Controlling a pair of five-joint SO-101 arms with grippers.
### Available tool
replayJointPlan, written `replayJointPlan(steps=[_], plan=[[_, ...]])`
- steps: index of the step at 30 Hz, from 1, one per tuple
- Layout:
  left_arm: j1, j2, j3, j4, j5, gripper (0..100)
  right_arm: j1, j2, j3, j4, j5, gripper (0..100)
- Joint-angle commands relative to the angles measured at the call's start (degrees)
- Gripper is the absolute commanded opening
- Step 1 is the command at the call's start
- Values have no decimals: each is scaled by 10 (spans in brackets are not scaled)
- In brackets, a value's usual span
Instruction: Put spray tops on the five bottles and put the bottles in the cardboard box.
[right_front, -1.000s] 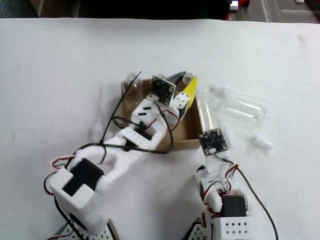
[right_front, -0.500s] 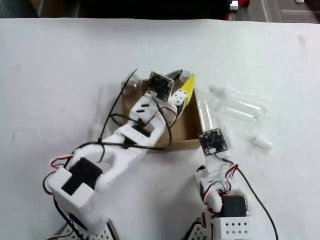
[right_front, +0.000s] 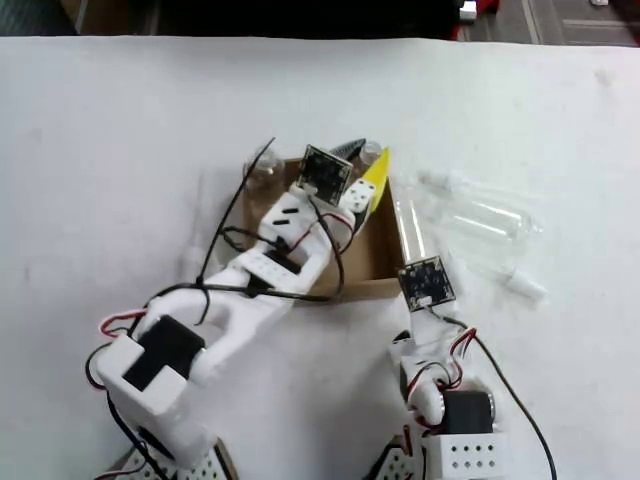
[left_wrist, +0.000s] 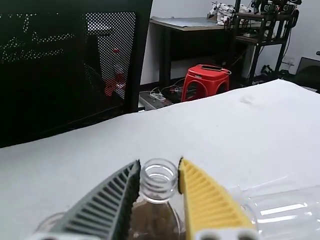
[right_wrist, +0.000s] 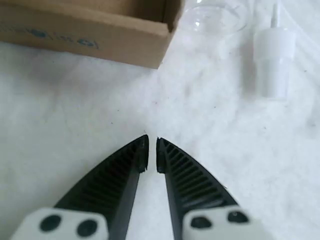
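- Because the neck is the narrowest, stiffest part of the clear plastic bottle (left_wrist: 158, 195), the left end effector (left_wrist: 158, 164) is clamped on it just under the threaded mouth, with the grey ribbed finger (left_wrist: 107, 205) on one side and the yellow ribbed finger (left_wrist: 207, 200) on the other
- Held this way, the bottle stands upright at the far corner of the brown cardboard box (right_front: 372, 262); cardboard brown shows through its wall in the left wrist view, so it is in or over the box, though I cannot tell whether its base rests on the box floor
- Its mouth is open and bears no spray top, so I judge this bottle not ready for packing
- The right end effector (right_wrist: 152, 152) hangs low over the white bench (right_front: 120, 120), just outside the near corner of the box; its black ribbed fingers are almost together, with only a slit between the tips and nothing in them, which looks like a waiting place close to the loose parts
- A white plastic spray top (right_wrist: 274, 65), a stepped cylinder with a thin stem, lies on the bench near it, beside the clear bottles (right_front: 480, 215) lying on their sides to the right of the box, probably stock not yet capped
- The bottles are thin, glossy and see-through, likely to flex under a squeeze; the cardboard is matt with crisp edges; the bench cover looks soft and faintly fuzzy
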Motion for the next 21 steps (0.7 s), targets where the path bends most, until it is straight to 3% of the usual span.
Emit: replayJointPlan(steps=[1,9,16,21], plan=[[-4,-10,-27,0,-4,107,1,0,5,4,3,16],[-4,-10,-24,-2,-4,107,1,0,5,4,3,16],[-7,-10,-23,4,85,107,1,0,5,4,3,16],[5,-29,-41,127,62,203,1,0,5,4,3,16]])
